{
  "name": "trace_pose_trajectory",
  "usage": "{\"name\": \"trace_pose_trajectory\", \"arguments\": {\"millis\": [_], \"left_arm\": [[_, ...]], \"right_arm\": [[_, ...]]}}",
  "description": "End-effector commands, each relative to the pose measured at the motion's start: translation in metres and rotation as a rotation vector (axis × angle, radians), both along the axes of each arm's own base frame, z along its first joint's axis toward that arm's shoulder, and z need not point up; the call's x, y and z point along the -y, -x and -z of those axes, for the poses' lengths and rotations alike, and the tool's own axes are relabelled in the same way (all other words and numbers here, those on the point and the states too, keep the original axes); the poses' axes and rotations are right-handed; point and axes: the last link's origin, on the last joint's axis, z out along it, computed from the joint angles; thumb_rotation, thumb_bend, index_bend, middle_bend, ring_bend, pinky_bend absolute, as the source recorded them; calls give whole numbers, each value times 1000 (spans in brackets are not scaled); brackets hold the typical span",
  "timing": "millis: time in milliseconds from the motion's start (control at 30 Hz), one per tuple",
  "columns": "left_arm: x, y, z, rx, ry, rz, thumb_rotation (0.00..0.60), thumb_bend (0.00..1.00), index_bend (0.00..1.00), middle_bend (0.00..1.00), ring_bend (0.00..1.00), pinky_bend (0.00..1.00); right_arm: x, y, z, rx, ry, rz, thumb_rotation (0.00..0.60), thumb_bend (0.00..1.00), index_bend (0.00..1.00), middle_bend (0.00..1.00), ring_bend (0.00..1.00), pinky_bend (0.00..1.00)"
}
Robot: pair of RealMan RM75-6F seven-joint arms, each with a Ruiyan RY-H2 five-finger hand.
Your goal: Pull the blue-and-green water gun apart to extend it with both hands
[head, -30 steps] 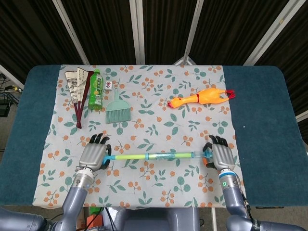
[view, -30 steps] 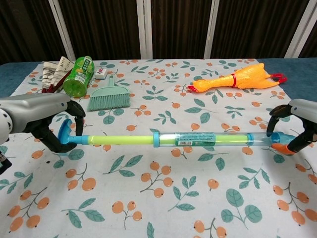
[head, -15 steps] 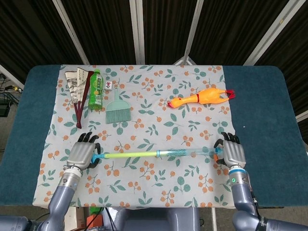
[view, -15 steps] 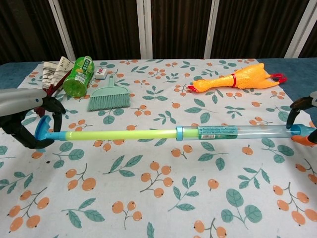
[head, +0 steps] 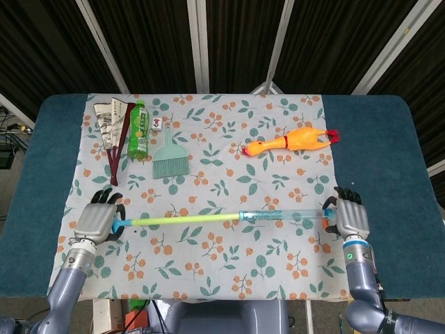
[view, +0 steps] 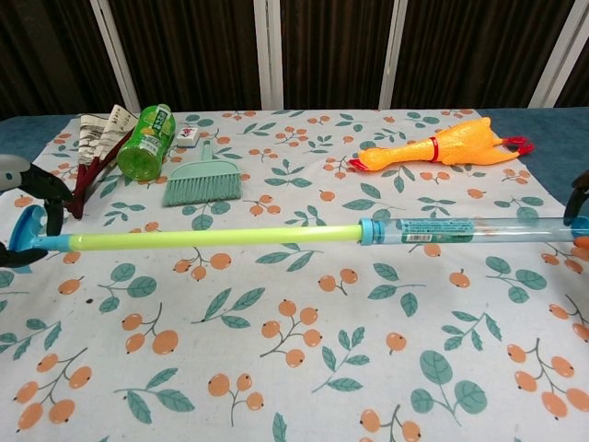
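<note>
The blue-and-green water gun [head: 222,218] [view: 276,235] stretches across the floral cloth, held just above it. Its yellow-green rod [view: 202,238] is drawn far out of the clear blue barrel [view: 460,230]. My left hand [head: 96,223] [view: 23,189] grips the blue handle [view: 28,230] at the rod's end. My right hand [head: 351,220] [view: 582,189] grips the barrel's far end, mostly cut off at the chest view's right edge.
At the cloth's back left lie a green bottle [head: 139,128], a folded fan [head: 115,132], a small tile [head: 158,123] and a teal dustpan brush [head: 169,158]. A rubber chicken [head: 292,141] lies at the back right. Dark blue table [head: 389,153] borders the cloth.
Both hands moved outward, left further left and right further right. The yellow-green rod has slid further out of the barrel, so the gun is longer.
</note>
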Motion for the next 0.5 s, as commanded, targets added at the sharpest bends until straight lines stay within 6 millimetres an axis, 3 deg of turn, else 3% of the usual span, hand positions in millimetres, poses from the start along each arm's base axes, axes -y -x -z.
{"name": "trace_pose_trajectory", "arguments": {"millis": [33, 267, 500], "left_arm": [[0, 2, -3, -1, -1, -1, 600, 612, 634, 144, 0, 49], [0, 5, -8, -7, -2, 4, 600, 612, 629, 143, 0, 49], [0, 5, -8, -2, 4, 8, 600, 557, 499, 102, 0, 49]], "right_arm": [[-1, 1, -1, 0, 1, 3, 600, 423, 646, 130, 0, 0], [-1, 2, -5, -2, 8, 6, 600, 423, 646, 130, 0, 0], [-3, 3, -5, 1, -3, 8, 600, 422, 631, 130, 0, 0]]}}
